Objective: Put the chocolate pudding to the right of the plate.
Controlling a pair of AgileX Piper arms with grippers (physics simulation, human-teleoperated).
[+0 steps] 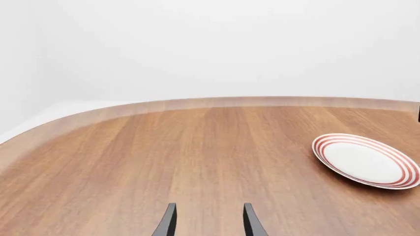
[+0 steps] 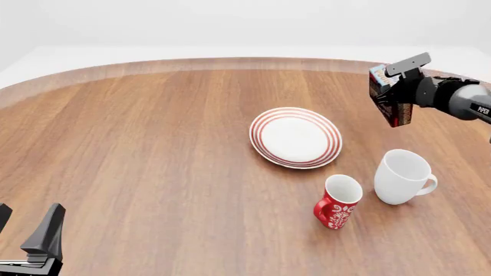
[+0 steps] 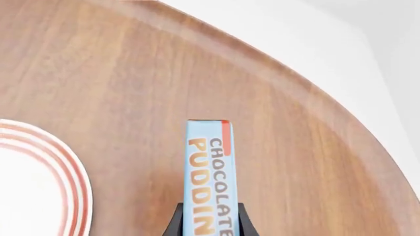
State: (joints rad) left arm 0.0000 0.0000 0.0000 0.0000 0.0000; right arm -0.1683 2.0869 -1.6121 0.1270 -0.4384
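- The pudding [image 2: 386,95] is at the upper right of the front view, lifted clear of the desk [image 2: 153,155] and pinched by the right pincer [image 2: 392,99].
- In the right wrist view the carton [image 3: 208,177] stands on edge between the two fingers [image 3: 176,223], its lettered blue face showing.
- The plate [image 2: 295,137] lies centre frame, to the left of and lower than the carton; the two are apart.
- Judged step: carry and lower. The bare wood right of the plate's rim and above the white mug [image 2: 401,176] looks like the spot to aim for.
- Bring the carton down level and release only once it touches the wood, so it does not topple.
- Keep clear of the white mug and the red mug [image 2: 337,202].
- The left pincer [image 1: 208,222] is spread and empty at the lower left corner.
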